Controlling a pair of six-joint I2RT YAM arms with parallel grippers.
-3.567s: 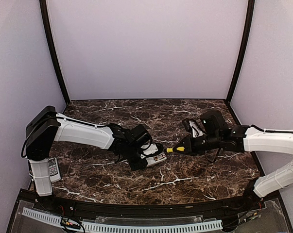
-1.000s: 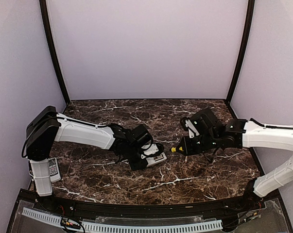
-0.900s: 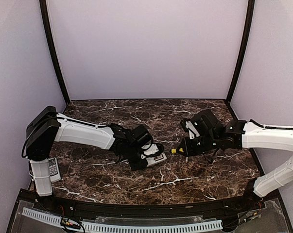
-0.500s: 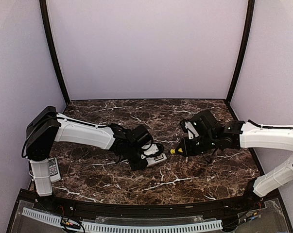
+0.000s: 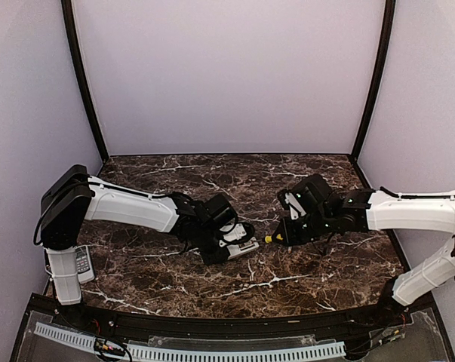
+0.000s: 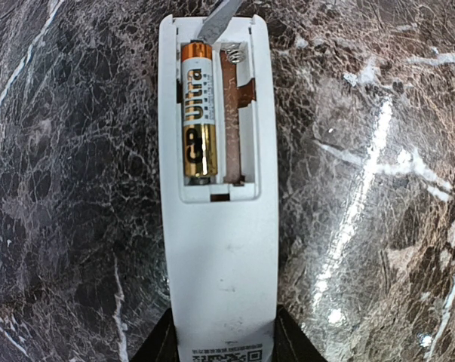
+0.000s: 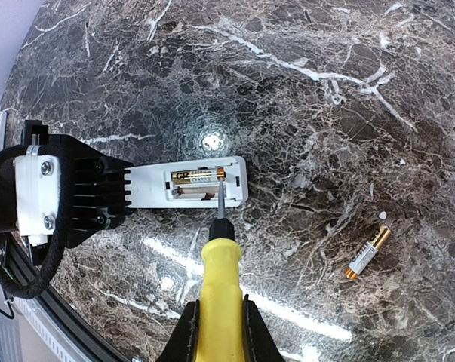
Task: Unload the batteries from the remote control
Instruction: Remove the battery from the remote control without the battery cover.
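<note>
Levering at the remaining battery [image 6: 197, 113]: right hand [image 7: 218, 328] closed on screwdriver [image 7: 219, 279], left hand [image 6: 221, 347] clamping remote [image 6: 216, 249]; loose battery [image 7: 367, 254] lies on bench [image 7: 325, 113], its slot apparently empty.

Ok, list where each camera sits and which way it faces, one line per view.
Top external: above and behind the bases, looking down on the table; left arm and right arm show.
Left wrist: on the left arm, looking along the remote; left gripper at the bottom edge.
Right wrist: on the right arm, looking down the screwdriver; right gripper clamps it.
Shared: all show the remote; both wrist views show its battery and the screwdriver tip.
</note>
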